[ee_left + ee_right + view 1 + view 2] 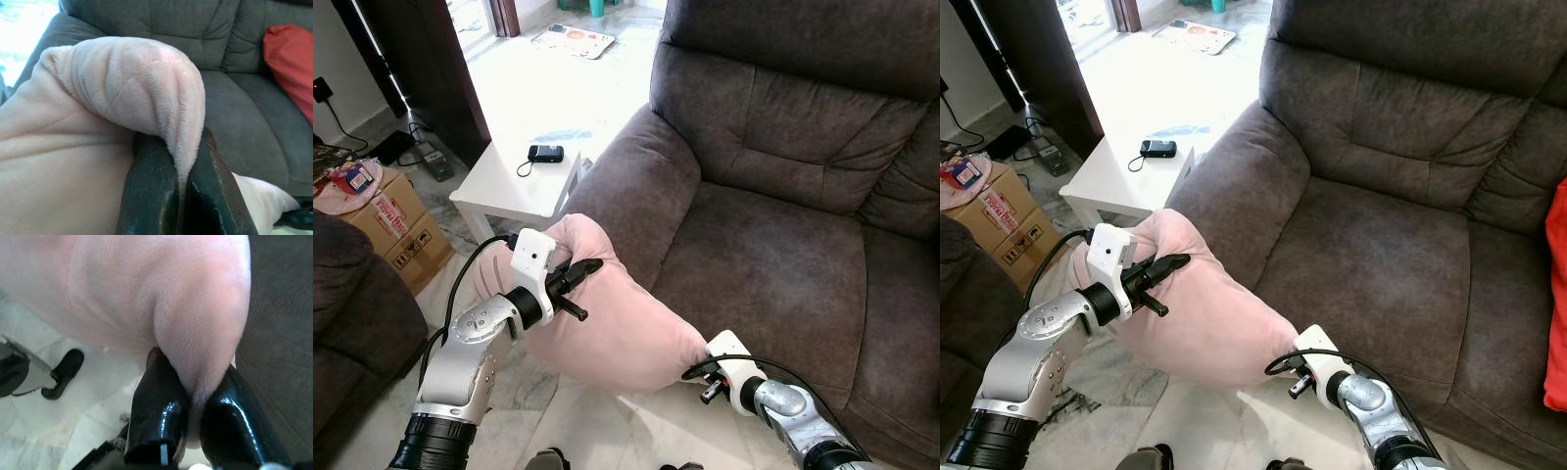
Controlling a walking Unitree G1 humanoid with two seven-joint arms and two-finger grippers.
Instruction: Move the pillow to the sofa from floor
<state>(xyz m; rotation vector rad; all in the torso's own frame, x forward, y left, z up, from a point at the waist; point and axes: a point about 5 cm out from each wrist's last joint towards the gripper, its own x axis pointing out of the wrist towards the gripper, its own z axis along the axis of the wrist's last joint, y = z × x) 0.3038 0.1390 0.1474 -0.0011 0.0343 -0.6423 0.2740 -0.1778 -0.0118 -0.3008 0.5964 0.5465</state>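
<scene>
A soft pink pillow (612, 318) hangs off the floor between my two arms, just in front of the dark grey sofa (773, 255) and against its left armrest. My left gripper (579, 277) is shut on the pillow's upper left edge; in the left wrist view a fold of pink fabric (161, 98) is pinched between the black fingers (149, 196). My right gripper (703, 370) is shut on the pillow's lower right corner, close to the seat's front edge. The right wrist view has that corner (195, 333) squeezed between both fingers (156, 411).
A white side table (524, 176) with a small black device (546, 153) stands left of the armrest. Cardboard boxes (396, 225) and another dark seat (352, 323) lie at the far left. A red cushion (1555, 304) rests on the sofa's right side. The floor is pale marble.
</scene>
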